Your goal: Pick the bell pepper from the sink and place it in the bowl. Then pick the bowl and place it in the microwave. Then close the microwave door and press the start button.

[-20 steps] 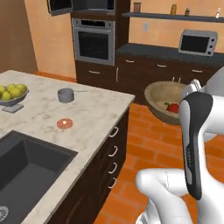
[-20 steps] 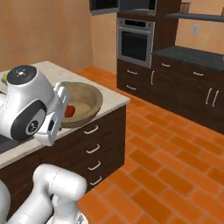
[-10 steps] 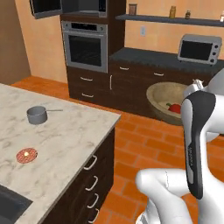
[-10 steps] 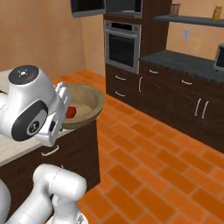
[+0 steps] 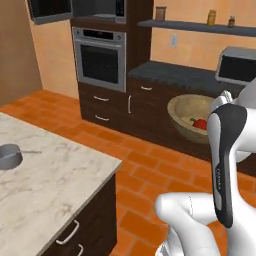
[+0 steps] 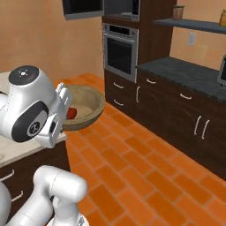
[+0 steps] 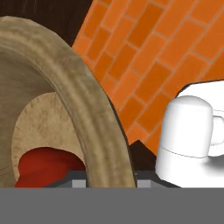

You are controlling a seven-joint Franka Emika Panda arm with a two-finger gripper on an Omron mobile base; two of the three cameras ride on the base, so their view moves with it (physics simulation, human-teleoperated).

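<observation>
Here, in the left base view, the bowl (image 5: 192, 119) is seen held aloft at centre right, above the brick floor (image 5: 150, 165), with the bell pepper (image 5: 199, 123) lying inside it; the microwave (image 5: 97, 7) is cut by the top edge, above the wall oven (image 5: 101, 59). In the right base view, the bowl (image 6: 84, 106) is carried at centre left. In the hand view, the gripper (image 7: 105, 181) is clamped over the bowl's rim (image 7: 83, 105), at bottom centre

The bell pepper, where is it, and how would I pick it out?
Find the robot's white arm; it carries a wide tan wooden bowl above the brick floor. The bell pepper lies inside, small, shiny and red against the pale wood.
</observation>
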